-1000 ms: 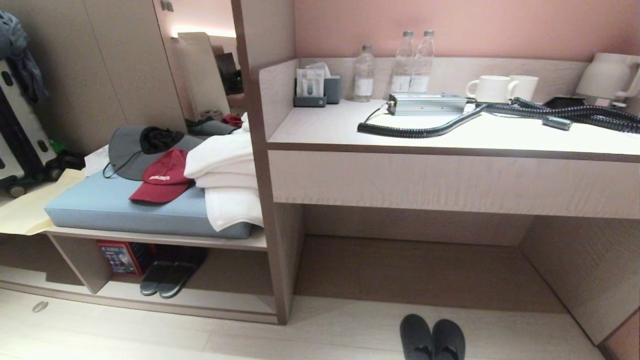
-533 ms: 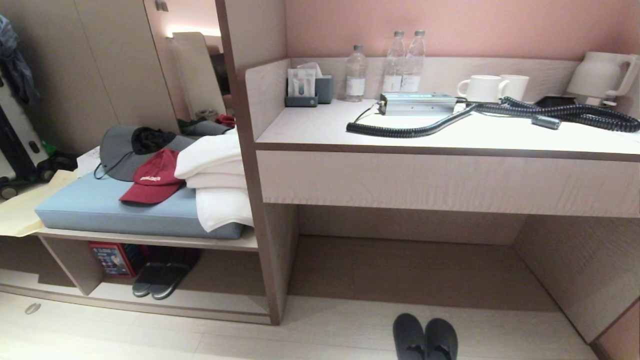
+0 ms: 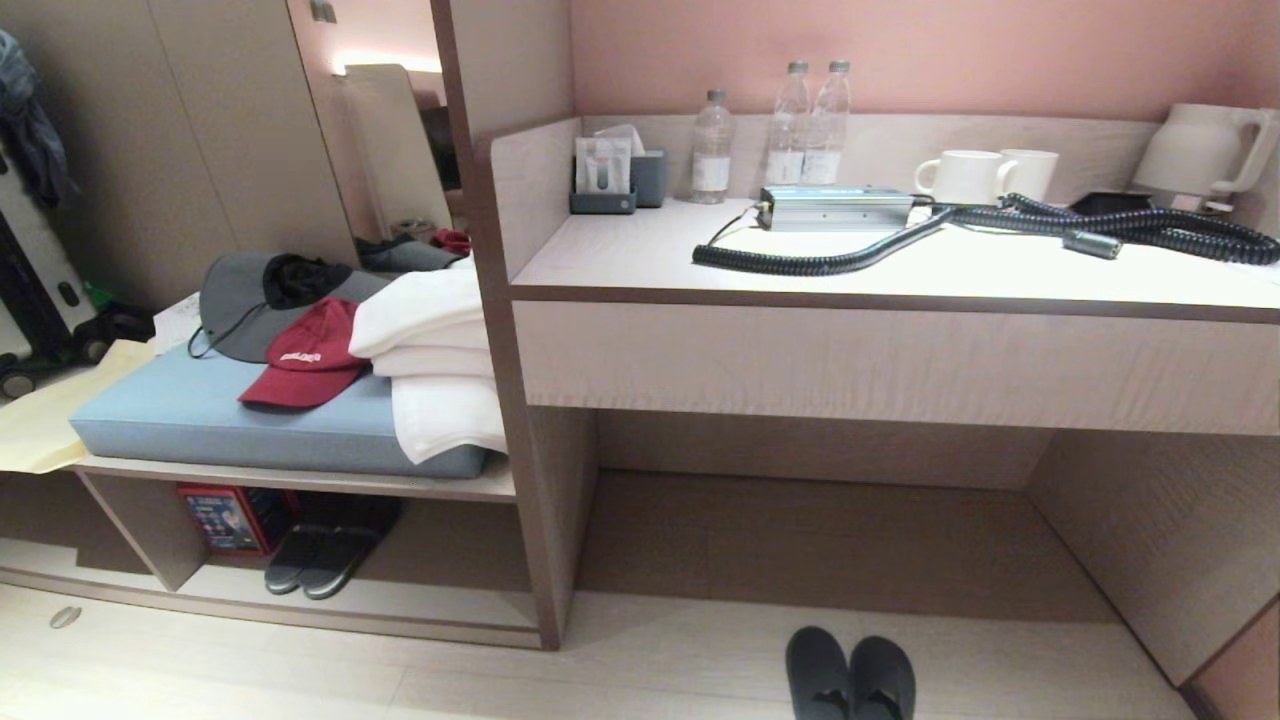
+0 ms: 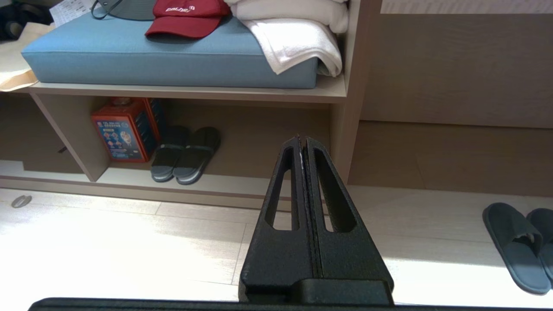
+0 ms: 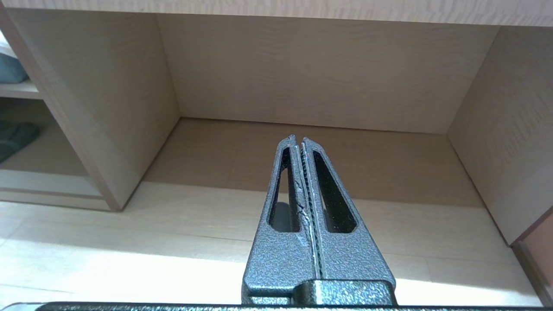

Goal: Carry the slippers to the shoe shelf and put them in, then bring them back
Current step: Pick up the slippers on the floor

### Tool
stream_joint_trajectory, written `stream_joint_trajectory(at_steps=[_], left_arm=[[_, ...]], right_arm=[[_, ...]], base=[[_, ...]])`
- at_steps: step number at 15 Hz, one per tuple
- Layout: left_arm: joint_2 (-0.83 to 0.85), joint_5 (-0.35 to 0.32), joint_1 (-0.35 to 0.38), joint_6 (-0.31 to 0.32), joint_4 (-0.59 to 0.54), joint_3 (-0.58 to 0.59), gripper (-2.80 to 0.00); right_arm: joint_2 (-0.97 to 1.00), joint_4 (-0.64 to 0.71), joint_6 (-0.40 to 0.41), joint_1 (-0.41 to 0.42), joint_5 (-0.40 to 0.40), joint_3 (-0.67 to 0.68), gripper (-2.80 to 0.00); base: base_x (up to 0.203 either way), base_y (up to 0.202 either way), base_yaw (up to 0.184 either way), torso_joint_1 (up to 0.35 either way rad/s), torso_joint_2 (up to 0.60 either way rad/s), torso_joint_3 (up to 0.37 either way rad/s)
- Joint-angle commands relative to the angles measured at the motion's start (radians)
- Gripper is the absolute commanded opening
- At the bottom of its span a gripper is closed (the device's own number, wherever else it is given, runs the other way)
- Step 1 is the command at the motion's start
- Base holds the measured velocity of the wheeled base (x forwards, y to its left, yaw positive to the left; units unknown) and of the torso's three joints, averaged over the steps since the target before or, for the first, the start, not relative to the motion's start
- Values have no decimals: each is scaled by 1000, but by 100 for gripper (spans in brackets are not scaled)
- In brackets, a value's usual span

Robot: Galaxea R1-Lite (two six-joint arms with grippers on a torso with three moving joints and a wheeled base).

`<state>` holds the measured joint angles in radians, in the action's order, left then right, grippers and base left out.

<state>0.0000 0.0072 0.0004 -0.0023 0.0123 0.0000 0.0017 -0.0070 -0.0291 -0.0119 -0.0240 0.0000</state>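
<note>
The slippers (image 3: 850,678), a dark grey pair, lie side by side on the pale floor in front of the desk recess. The left wrist view catches them at its edge (image 4: 516,248). The shoe shelf (image 3: 430,608) is the low open cubby under the cushioned bench on the left, also in the left wrist view (image 4: 246,185). My left gripper (image 4: 302,139) hangs shut and empty above the floor, facing the shelf. My right gripper (image 5: 298,138) is shut and empty too, facing the desk recess. Neither arm shows in the head view.
A darker pair with a white sole stripe (image 3: 320,560) and a red box (image 3: 228,516) sit inside the shelf. Caps and white towels (image 3: 440,360) lie on the blue cushion (image 3: 200,410). The desk (image 3: 900,270) holds bottles, mugs and a coiled cable. A suitcase (image 3: 30,290) stands far left.
The whole head view slid a little to the left during the first half second, then held still. The slippers and both grippers have not moved.
</note>
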Motion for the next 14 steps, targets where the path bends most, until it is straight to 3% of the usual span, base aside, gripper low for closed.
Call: stream_joint_trajectory(at_steps=[1, 14], left_arm=[[0, 0, 1, -2, 0, 0, -280], [0, 0, 1, -2, 0, 0, -280]], right_arm=[[1, 1, 0, 0, -1, 0, -280], [0, 1, 8, 0, 4, 0, -280]], base=[[0, 0, 0, 0, 0, 0], [0, 0, 0, 0, 0, 0]])
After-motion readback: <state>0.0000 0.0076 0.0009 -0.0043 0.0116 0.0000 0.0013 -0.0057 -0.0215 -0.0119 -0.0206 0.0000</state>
